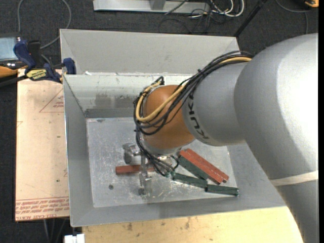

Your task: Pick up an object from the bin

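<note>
gripper (145,180) low in the bin (76,135), at one end of a brown-red stick (126,169). its state, spread or pinching, cannot be told.

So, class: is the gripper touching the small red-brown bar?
Cannot tell. Camera view: the gripper overlaps the small red-brown bar at its right end, hiding any contact or gap.

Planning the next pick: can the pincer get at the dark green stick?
Probably yes: the dark green stick lies on the bin floor close beside the pincer, its far end uncovered, a red bar alongside.
</note>
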Robot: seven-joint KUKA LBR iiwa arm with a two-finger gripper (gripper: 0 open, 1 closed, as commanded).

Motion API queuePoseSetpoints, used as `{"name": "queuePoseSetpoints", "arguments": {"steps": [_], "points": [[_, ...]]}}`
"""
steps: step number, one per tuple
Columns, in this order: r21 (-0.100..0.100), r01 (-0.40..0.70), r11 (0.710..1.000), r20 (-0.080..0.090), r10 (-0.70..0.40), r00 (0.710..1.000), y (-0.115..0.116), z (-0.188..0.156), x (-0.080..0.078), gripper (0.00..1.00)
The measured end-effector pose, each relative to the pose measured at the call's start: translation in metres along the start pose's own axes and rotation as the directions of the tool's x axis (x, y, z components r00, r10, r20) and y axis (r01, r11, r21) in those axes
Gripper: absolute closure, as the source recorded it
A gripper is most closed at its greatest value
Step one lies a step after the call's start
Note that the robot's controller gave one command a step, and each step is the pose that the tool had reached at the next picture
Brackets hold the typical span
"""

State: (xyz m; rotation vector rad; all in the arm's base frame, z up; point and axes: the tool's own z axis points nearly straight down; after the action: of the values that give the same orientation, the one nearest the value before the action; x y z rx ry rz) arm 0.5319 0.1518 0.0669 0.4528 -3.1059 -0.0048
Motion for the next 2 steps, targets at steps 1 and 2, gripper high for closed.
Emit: {"name": "queuePoseSetpoints", "arguments": {"steps": [1,2], "points": [[0.002,-0.148,0.989,0.005,0.148,0.989,-0.0157,-0.0334,0.0085,0.0],[0.002,-0.215,0.977,0.003,0.215,0.977,-0.0212,-0.0327,0.0115,0.0]]}}
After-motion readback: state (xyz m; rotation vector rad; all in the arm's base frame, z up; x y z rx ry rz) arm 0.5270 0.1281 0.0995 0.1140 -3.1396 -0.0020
